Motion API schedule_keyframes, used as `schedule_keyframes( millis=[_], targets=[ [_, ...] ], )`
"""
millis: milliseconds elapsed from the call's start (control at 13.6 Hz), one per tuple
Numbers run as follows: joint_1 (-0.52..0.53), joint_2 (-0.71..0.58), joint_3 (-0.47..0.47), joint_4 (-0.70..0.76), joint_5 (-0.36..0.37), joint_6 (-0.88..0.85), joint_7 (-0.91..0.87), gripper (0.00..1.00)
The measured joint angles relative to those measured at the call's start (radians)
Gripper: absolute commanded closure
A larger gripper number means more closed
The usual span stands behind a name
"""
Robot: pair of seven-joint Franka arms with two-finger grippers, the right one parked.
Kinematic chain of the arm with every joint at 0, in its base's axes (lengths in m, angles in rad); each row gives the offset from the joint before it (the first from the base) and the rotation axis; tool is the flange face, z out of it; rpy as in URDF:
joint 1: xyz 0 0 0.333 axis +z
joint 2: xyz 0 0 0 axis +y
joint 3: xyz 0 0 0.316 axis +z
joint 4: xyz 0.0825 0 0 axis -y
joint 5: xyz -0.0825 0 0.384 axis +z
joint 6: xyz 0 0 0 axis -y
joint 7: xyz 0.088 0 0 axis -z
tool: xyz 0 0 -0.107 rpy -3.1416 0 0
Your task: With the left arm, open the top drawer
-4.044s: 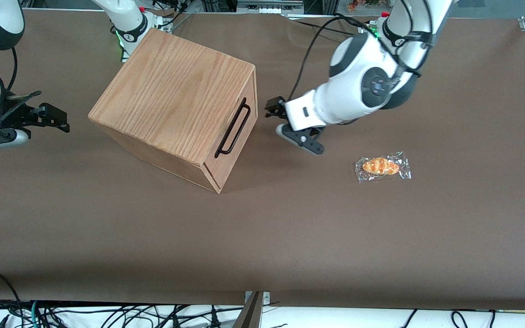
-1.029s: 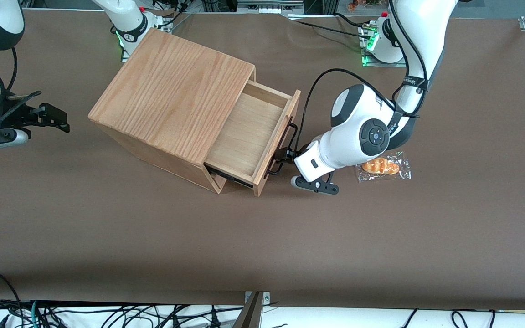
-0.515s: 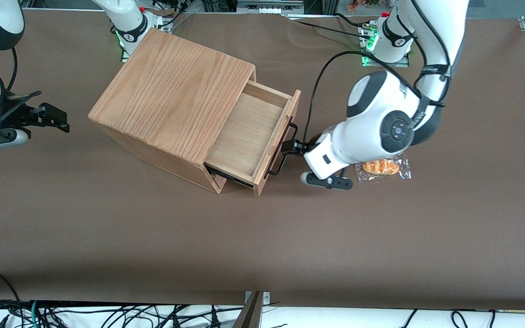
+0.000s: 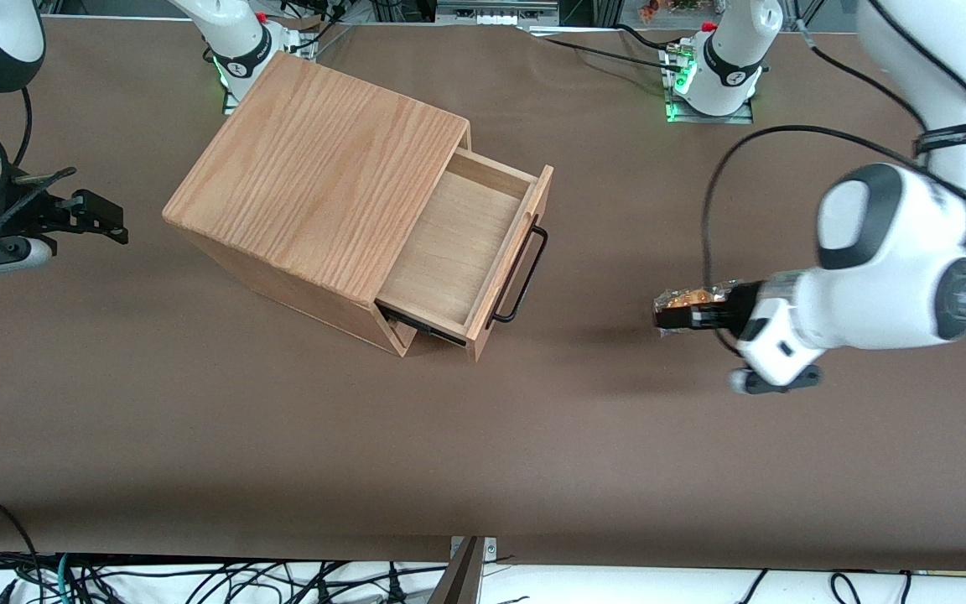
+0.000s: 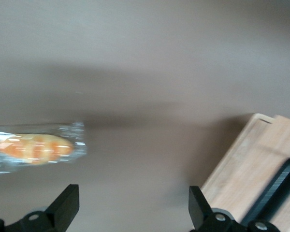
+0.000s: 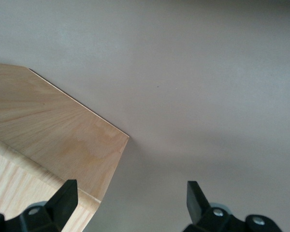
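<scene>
Top drawer (image 4: 459,245) stands pulled out of the oak cabinet (image 4: 315,159), its black bar handle (image 4: 519,275) free of any contact. Idle arm (image 4: 885,268) sits away from the working arm's end of the surface (image 4: 483,436). Claw (image 5: 134,212) released, 2 fingers (image 5: 67,205) spread wide, holding nothing, above a wrapped pastry (image 4: 684,300), well apart from the drawer
</scene>
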Motion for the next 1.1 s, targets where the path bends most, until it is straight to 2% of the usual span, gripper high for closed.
schedule_keyframes(
  millis=[147, 515, 662, 809, 1103],
  targets=[
    [0.067, -0.005, 0.001, 0.000, 0.018, -0.040, 0.108, 0.00],
    [0.186, -0.049, 0.006, -0.012, 0.138, -0.099, 0.375, 0.00],
    [0.190, -0.127, 0.036, -0.074, 0.209, -0.103, 0.446, 0.00],
    [0.166, -0.259, 0.065, -0.158, 0.263, -0.099, 0.458, 0.00],
    [0.121, -0.474, 0.085, -0.244, 0.276, -0.095, 0.462, 0.00]
  ],
)
